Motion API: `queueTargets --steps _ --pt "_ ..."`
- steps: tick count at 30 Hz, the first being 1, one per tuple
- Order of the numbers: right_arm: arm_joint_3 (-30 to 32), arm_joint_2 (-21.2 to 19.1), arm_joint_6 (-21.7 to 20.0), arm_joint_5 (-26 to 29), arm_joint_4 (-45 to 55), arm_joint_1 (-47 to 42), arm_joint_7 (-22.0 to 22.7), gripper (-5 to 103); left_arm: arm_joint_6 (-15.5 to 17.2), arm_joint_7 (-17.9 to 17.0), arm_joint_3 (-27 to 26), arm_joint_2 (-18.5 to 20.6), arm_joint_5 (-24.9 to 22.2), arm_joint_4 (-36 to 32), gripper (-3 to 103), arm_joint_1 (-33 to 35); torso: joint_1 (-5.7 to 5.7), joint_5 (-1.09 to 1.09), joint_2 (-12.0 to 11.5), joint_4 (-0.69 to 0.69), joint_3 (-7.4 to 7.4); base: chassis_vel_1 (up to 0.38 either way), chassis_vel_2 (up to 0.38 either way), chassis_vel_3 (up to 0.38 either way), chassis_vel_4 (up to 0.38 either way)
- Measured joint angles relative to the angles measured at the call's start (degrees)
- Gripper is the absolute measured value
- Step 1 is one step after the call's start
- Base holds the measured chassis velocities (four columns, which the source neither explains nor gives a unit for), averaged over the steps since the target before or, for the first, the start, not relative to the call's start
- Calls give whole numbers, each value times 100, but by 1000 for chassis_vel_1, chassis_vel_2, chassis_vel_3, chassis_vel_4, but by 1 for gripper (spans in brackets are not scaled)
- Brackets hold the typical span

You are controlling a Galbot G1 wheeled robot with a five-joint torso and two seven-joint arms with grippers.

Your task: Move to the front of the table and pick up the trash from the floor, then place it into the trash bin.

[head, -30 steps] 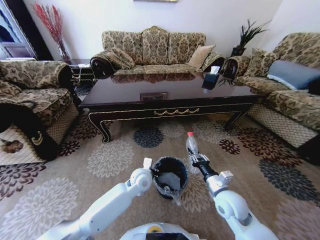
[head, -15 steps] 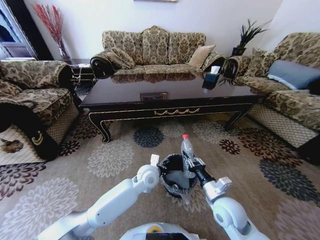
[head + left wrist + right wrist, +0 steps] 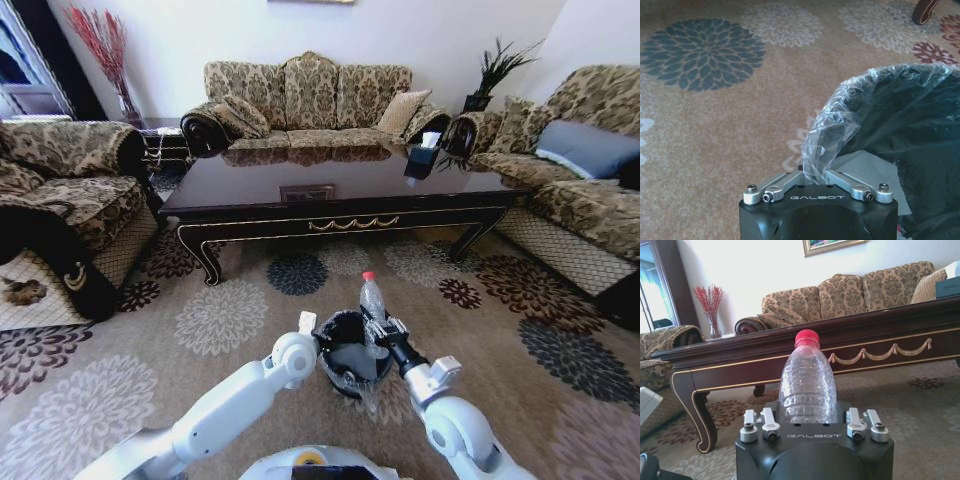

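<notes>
While the right end effector (image 3: 378, 327) clenched the clear, ribbed bottle (image 3: 372, 304) upright by its lower body, its red cap (image 3: 368, 276) stood just above the trash bin (image 3: 350, 352) at lower centre of the head frame. The left end effector (image 3: 816, 176) was closed on the crinkly liner (image 3: 832, 135) at the black bin's rim. Behind, the dark glossy worktop (image 3: 340, 190) with gold ornament crossed the flowered floor (image 3: 230, 310).

Patterned sofas (image 3: 308, 98) against white walls (image 3: 440, 35), bright daylight.
</notes>
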Motion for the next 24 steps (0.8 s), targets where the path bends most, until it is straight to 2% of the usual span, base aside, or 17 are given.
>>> queueTargets --steps 1,2,5,6,8,11,18,19,20,24 --pt "2 4 -3 -2 4 -8 -5 61 0 -2 -3 1 1 1 0 -2 0 0 0 0 0 0 0 0 0" --pt "3 11 -3 -8 6 -19 -13 67 0 -2 -8 5 0 2 0 -5 0 0 0 0 0 0 0 0 0" --pt "5 21 -4 -22 7 -36 -21 73 0 -2 -23 25 1 2 0 -7 0 0 0 0 0 0 0 0 0" --pt "5 28 -4 -33 7 -44 -24 83 0 -4 -36 41 3 2 0 -5 0 0 0 0 0 0 0 0 0" --pt "5 33 -3 -46 7 -48 -27 83 0 -5 -48 53 4 2 0 2 0 0 0 0 0 0 0 0 0" --pt "4 55 -4 -85 7 -58 -37 97 3 -6 -93 79 13 -18 0 46 0 0 0 0 0 0 0 0 0" --pt "49 70 5 -127 26 -74 -42 100 6 -9 -269 227 22 -137 0 149 0 0 0 0 0 0 0 0 0" --pt "77 70 11 -127 38 -74 -43 100 5 -12 -359 263 22 -168 0 184 0 -1 0 0 0 0 0 0 0" --pt "152 64 41 -127 55 -82 -42 100 -72 -120 -677 349 22 -248 0 307 0 -1 0 -1 0 0 0 0 0" --pt "195 62 85 -140 57 -112 -40 100 -127 -261 -1090 470 -45 -305 0 465 0 -1 0 0 0 0 0 0 0"
